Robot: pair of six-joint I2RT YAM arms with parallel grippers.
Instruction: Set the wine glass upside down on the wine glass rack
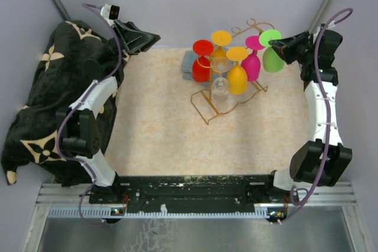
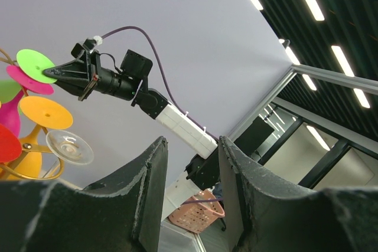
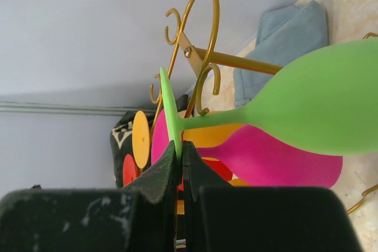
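Note:
The gold wire wine glass rack (image 1: 227,103) stands at the back middle of the table; its curled loop ends show in the right wrist view (image 3: 198,10). Red (image 1: 201,69), orange (image 1: 237,78), pink (image 1: 251,65) and clear (image 1: 220,87) glasses hang on it upside down. My right gripper (image 1: 276,43) is shut on the foot of a green wine glass (image 1: 272,59), bowl down, beside the rack's right end. In the right wrist view the fingers (image 3: 168,172) pinch the green foot (image 3: 169,113) below the loops. My left gripper (image 1: 150,38) is open and empty at the back left.
A black patterned cloth (image 1: 47,92) lies draped off the table's left side. A folded blue-grey cloth (image 1: 188,66) lies behind the rack. The beige mat (image 1: 159,128) spreads in front of the rack.

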